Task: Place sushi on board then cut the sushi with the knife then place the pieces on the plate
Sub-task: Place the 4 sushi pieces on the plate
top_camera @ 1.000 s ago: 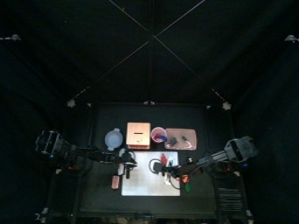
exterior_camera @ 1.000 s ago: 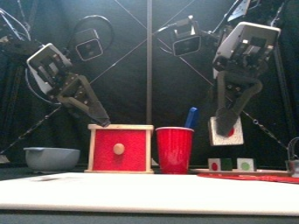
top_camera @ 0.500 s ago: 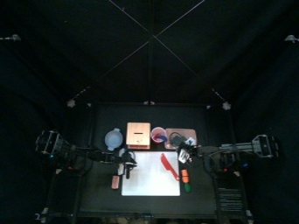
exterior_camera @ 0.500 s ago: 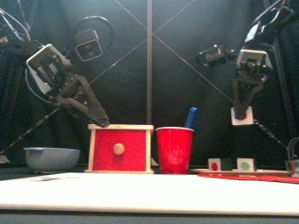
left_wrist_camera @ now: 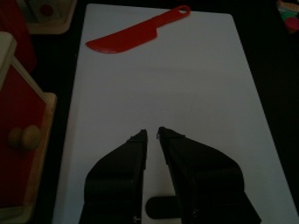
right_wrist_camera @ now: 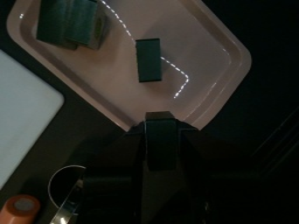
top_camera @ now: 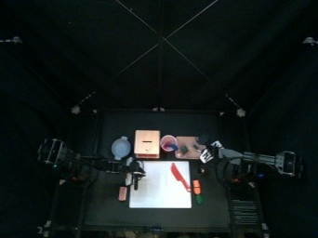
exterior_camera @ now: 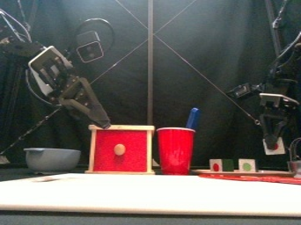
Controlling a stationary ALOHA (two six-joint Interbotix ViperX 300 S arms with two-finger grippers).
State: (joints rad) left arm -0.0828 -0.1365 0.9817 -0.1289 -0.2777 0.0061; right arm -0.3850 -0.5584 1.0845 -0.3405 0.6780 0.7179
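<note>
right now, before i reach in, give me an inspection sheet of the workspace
surface: black table; white cutting board at its front middle.
job's things: red knife flat on the board; two sushi pieces on the pink tray; third piece in the right gripper.
clutter: wooden box, red cup holding a blue knife, bowl, orange toy at the board's right edge.
grippers: left gripper over the board, jaws a narrow gap apart, empty; right gripper at the tray's edge, jaws shut on the piece.
cables: nothing seen.
surroundings: black curtains; nothing seen.
</note>
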